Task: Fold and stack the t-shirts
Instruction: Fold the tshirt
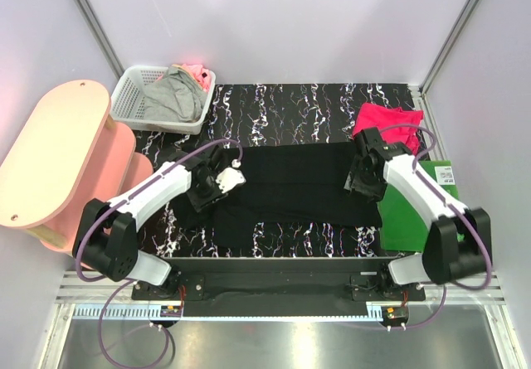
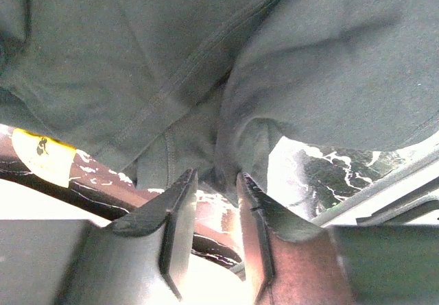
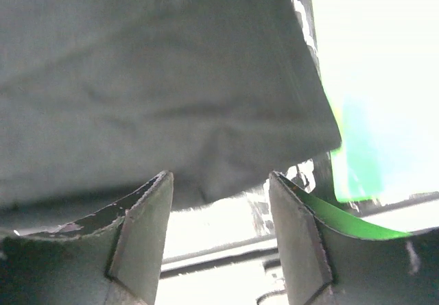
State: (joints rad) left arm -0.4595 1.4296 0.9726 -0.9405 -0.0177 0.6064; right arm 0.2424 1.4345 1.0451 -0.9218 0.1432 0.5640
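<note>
Marbled tabletop (image 1: 282,108): blk tee (image 1: 290,182) long-axis L-R

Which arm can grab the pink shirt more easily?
Right, probably. The right arm ends close to the pink shirt, its jaws open. The left arm is across the black shirt, its jaws pinching that cloth.

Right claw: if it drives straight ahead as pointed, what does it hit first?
The black t-shirt: its edge lies just ahead of the open right claw, roughly centred between the fingers. Depth is unclear, but nothing else shows in between.
</note>
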